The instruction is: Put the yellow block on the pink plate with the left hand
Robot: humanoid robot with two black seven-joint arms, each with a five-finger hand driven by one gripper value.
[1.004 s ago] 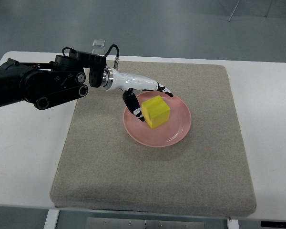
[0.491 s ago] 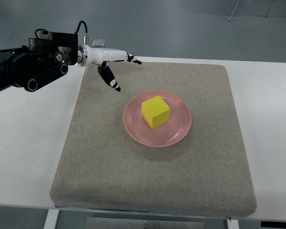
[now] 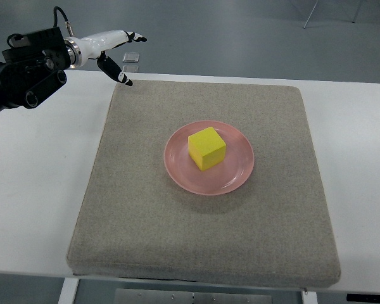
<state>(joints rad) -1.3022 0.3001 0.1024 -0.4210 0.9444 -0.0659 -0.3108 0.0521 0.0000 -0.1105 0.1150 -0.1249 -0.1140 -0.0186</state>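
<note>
The yellow block sits on the pink plate, near the middle of the grey mat on the white table. My left hand hangs over the table's far left corner, well apart from the plate, its fingers spread loose and holding nothing.

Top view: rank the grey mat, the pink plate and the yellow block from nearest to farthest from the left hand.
Measured from the left hand, open at the upper left:
1. Grey mat: its far left corner lies just below the fingertips.
2. Pink plate: mid-mat, its near rim comes next.
3. Yellow block: it sits on the plate, inside the rim, slightly farther.
</note>
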